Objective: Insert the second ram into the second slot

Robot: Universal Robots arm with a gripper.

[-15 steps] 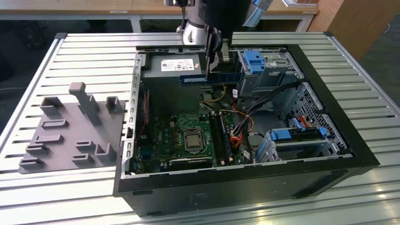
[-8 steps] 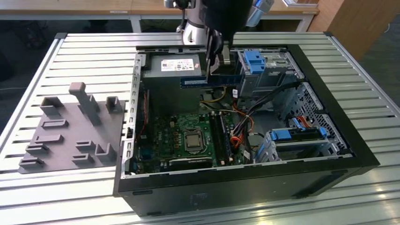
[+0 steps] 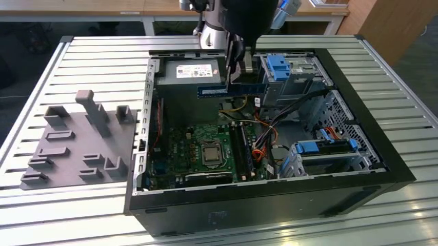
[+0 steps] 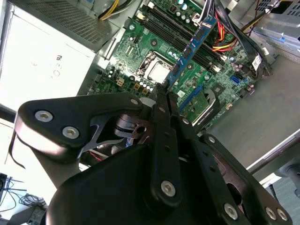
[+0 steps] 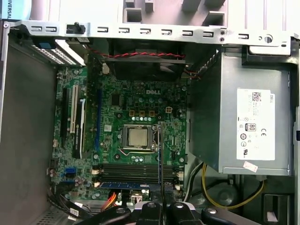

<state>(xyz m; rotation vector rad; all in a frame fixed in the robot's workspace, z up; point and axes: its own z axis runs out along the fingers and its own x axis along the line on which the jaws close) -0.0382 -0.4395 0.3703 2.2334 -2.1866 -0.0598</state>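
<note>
The gripper (image 4: 165,91), closest to the lens in the second wrist view, pinches the second ram (image 4: 193,44) between its fingers and holds it in the air well above the motherboard (image 5: 140,108). The stick lies crosswise to the memory slots (image 5: 136,169). Lowered like this, it would likely strike the slot walls rather than seat, and the loose cables (image 3: 263,130) nearby could snag it.

Before you, a counter (image 3: 82,56) of ribbed, silver-grey metal slats spans the exterior view. Beyond its far edge you see a table (image 3: 102,7) with a pale wooden top on white legs (image 3: 147,24). A brown wooden panel (image 3: 390,18) stands at the exterior view's upper right. Dark floor (image 3: 20,66) shows past the counter on both sides. Even light glints softly off the slats.
</note>
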